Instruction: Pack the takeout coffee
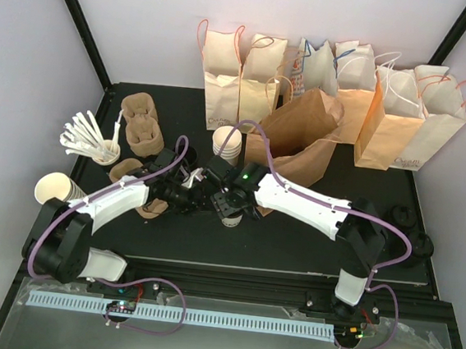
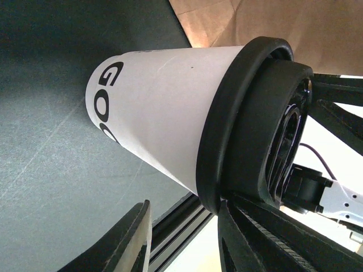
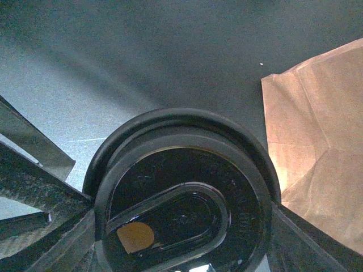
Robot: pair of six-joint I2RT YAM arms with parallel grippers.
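Top: coffee (image 1: 230,216) upright on table (image 1: 309,240), just before open-mouthed bag (image 1: 298,139), staged for loading. Both arms stretched low, converging on it.
Left wrist: left gripper (image 2: 181,241) fingers apart beside cup wall, not gripping.
Right wrist: right gripper (image 3: 181,207) directly above, clamped on lid (image 3: 170,170) rim, likely for lift.

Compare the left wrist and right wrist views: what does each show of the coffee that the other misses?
Left wrist only: the coffee cup's white side with black lettering, and the left gripper's spread fingers. Right wrist only: the tan sip hole in the lid's oval recess. Both: the black lid rim, a brown paper bag, the dark table.
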